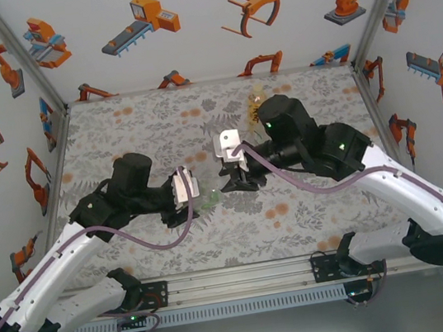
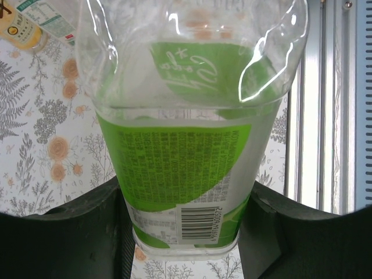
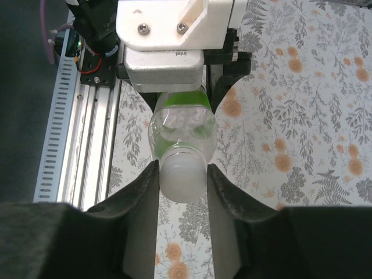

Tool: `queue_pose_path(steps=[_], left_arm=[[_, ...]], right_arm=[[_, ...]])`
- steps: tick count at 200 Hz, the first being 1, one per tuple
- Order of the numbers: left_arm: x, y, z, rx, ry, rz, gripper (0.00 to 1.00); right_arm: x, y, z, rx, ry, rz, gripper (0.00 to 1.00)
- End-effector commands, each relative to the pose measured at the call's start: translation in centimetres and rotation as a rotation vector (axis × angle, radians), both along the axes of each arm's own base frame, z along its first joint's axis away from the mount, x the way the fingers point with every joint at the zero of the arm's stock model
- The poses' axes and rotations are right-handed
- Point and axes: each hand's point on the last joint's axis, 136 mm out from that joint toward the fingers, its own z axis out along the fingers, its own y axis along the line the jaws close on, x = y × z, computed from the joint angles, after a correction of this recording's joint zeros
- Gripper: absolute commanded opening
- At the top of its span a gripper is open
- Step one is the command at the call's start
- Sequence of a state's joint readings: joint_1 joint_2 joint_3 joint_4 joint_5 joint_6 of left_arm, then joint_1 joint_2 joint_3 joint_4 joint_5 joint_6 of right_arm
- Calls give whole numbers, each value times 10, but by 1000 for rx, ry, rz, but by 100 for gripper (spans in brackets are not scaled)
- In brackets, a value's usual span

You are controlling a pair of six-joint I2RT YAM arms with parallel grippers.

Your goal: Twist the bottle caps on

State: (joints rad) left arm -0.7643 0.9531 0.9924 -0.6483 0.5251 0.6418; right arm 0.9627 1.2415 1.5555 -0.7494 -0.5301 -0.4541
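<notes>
Bottle cap (image 3: 183, 177): white, round, seated on the neck of the green-labelled bottle (image 2: 186, 174). The cap is clasped on both sides by the fingers of the right gripper (image 3: 183, 185). The bottle's lower body, at the barcode end, is clamped by the closed left gripper (image 2: 186, 247). The bottle is held between the two grippers near the centre of the floral table (image 1: 116, 131), the left gripper to its left and the right gripper to its right. Amber-yellow bottle (image 1: 257, 98): placed at the far side, right of centre, close beside the right gripper's wrist as seen from above.
</notes>
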Motion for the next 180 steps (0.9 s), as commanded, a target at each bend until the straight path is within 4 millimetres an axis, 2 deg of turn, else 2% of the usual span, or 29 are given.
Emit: queue_pose_path(steps=[1,25,49,71,84,94,113,141,156,180], left_arm=[[-1,-3,4,-21,-12,-15,0],[1,-4,6,-31,-22,-8,0],[7,-5,4,-30,-37,10,0],[17,-7,4,-32,-63,46,0],[23,-8,5,-34,-75,64,0],[26,-8,5,-33,-80,74,0],[27,-10,5,-34,-81,70,0],[25,-13,3,-30,-70,50,0],[24,-14,4,-30,-66,45,0],[21,-13,5,-31,-55,34,0]], right_arm=[[0,1,-6,4,58,-49,26],[16,2,-8,62,208,-228,15],[47,-7,-16,151,485,-551,7],[74,-39,-45,211,808,-972,6],[77,-63,-65,244,1026,-1208,6],[72,-69,-79,270,1196,-1312,5],[68,-62,-88,320,1363,-1324,5],[68,-58,-89,322,1372,-1304,9],[72,-58,-75,355,1285,-1252,14],[74,-52,-31,343,986,-1062,37]])
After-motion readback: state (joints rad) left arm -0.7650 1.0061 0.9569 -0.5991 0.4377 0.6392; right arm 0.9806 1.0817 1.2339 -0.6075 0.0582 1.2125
